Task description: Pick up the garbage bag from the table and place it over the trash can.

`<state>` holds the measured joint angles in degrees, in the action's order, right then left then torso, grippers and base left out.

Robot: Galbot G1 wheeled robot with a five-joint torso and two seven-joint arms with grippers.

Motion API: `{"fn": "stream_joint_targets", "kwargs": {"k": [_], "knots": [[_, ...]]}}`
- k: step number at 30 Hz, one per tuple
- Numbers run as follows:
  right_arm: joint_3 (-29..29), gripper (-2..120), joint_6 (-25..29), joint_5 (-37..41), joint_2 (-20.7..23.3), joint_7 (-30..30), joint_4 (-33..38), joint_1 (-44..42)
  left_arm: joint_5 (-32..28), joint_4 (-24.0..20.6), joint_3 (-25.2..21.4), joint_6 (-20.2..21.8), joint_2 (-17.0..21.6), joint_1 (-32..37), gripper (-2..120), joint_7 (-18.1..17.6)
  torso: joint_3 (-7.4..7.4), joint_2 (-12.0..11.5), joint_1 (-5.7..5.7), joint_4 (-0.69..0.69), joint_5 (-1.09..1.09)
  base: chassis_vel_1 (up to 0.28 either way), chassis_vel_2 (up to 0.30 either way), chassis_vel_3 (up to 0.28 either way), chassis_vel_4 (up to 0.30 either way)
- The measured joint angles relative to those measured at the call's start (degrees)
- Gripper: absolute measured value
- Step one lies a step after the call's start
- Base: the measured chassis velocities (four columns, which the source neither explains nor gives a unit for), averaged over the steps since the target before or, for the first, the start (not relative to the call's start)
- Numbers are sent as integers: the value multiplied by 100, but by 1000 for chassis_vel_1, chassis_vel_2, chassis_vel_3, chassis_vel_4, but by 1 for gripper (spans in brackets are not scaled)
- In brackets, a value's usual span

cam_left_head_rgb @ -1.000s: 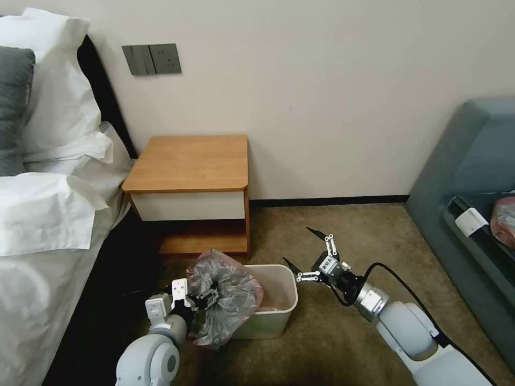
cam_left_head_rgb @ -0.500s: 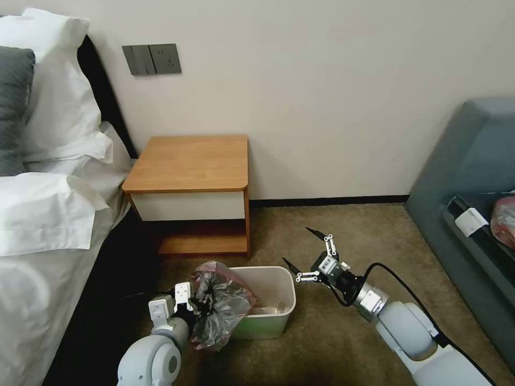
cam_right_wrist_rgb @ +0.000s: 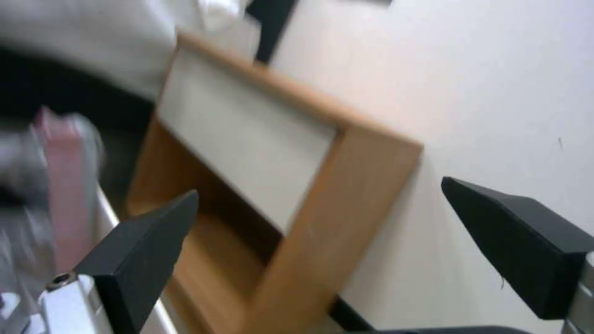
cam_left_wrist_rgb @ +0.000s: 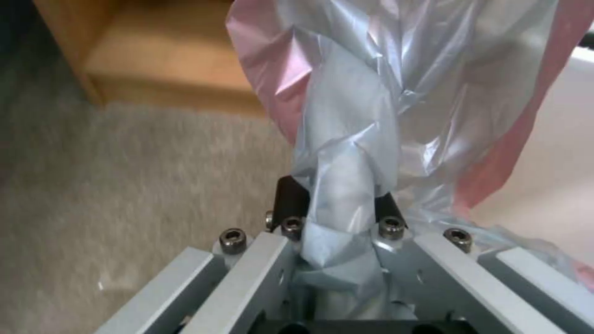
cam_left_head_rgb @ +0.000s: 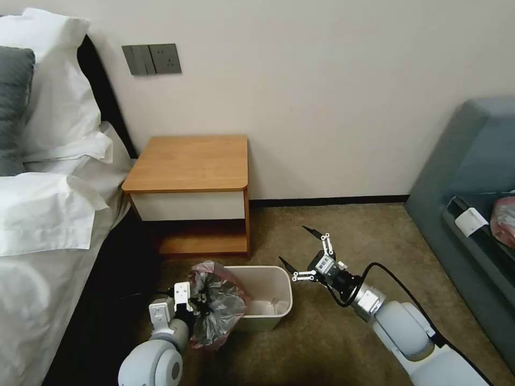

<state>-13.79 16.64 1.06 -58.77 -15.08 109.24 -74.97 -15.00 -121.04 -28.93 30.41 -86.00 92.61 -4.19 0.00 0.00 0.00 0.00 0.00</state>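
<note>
garbage bag (cam_left_head_rgb: 217, 300) crumpled (pink-edged), silvery grey

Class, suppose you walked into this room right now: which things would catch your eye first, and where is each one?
The crinkly silvery-grey garbage bag with pink edges stands out first, bunched at the left end of the small beige plastic trash can on the carpet, pinched in the left gripper. Next comes the right gripper, its black fingers spread wide just off the can's right end. Behind them, against the wall, stands the orange-brown wooden nightstand.
</note>
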Motion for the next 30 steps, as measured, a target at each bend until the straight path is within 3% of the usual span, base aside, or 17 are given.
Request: {"fn": "stream_joint_targets", "kwargs": {"k": [3, 9, 16, 20, 30], "knots": [[421, 100, -247, 854, -9, 439, 380, -3, 156, -151, 40, -429, 7, 104, 5, -16, 0, 0, 0, 0, -1, 0, 0, 0, 0], [1139, 100, -906, 1521, 105, 957, 950, 148, 337, -253, -4, -973, 23, 149, 5, -110, 0, 0, 0, 0, -1, 0, 0, 0, 0], [2259, 100, -1237, 845, 351, 827, 882, 1169, 326, -622, -41, -1085, 15, 198, 5, -156, 0, 0, 0, 0, 0, 0, 0, 0, 0], [2731, 100, -1371, 642, 261, 792, 665, 1653, 318, -741, -65, -1077, -10, 213, 5, -165, 0, 0, 0, 0, 0, 0, 0, 0, 0], [3090, 100, -1351, 239, -130, 803, -14, 2242, 70, -925, -73, -918, -97, 274, 5, -215, 0, 0, 0, 0, 0, 0, 0, 0, 0]]}}
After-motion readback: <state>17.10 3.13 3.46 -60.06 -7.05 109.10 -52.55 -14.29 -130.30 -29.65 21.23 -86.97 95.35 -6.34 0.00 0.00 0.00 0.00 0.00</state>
